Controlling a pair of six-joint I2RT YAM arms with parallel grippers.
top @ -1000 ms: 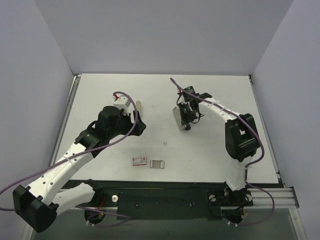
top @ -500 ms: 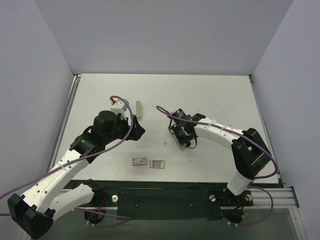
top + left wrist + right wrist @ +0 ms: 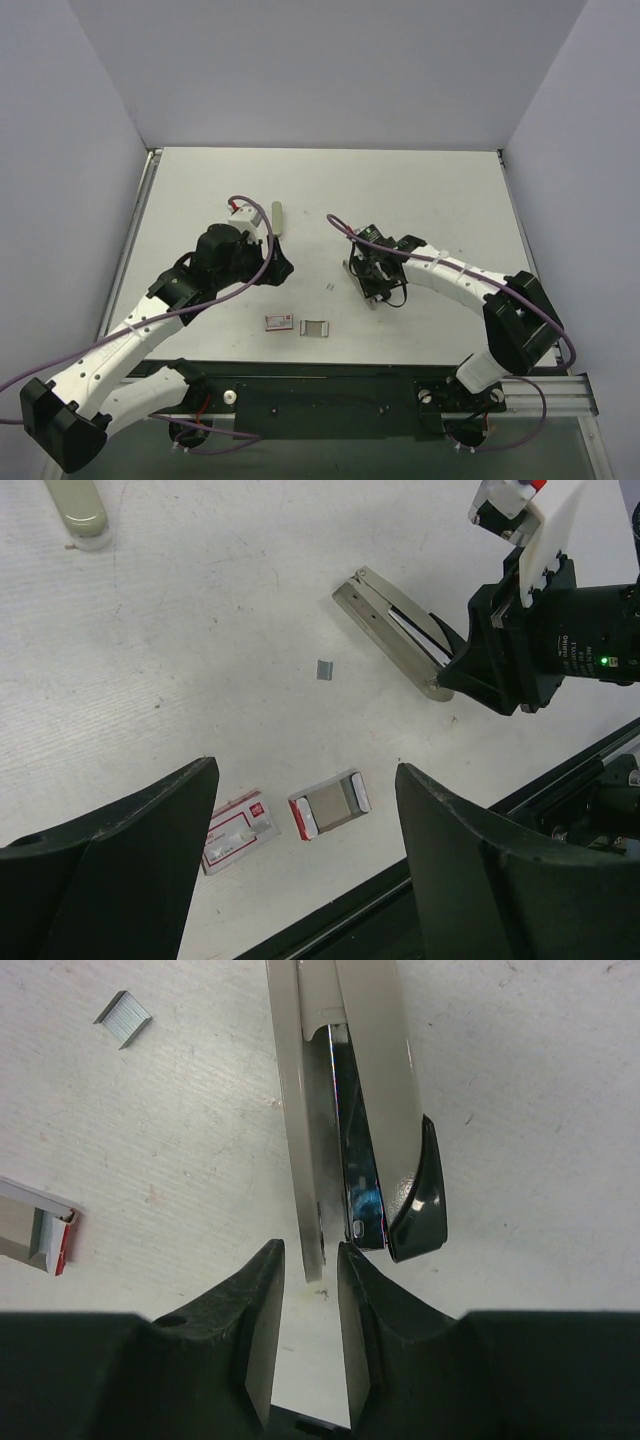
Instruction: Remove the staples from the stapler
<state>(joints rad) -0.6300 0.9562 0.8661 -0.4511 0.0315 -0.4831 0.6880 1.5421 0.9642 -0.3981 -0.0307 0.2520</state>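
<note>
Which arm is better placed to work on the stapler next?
Probably the right one: the right pincer straddles the end of the stapler, while the left pincer hovers wide open, apart from it.

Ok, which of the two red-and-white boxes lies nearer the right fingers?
The grey-topped box, the right-hand one of the pair; the label-printed box beside it lies farther off.

- A small red-and-white box (image 3: 277,322) lies flat on the white worktop (image 3: 430,180), toward six o'clock, close to the front edge.
- Just at the box's three o'clock, not touching it, lies an open tray (image 3: 315,327) with red-and-white ends and a grey middle, possibly the box's own drawer.
- Pale grey walls (image 3: 300,70) enclose the worktop at nine, twelve and three o'clock.
</note>
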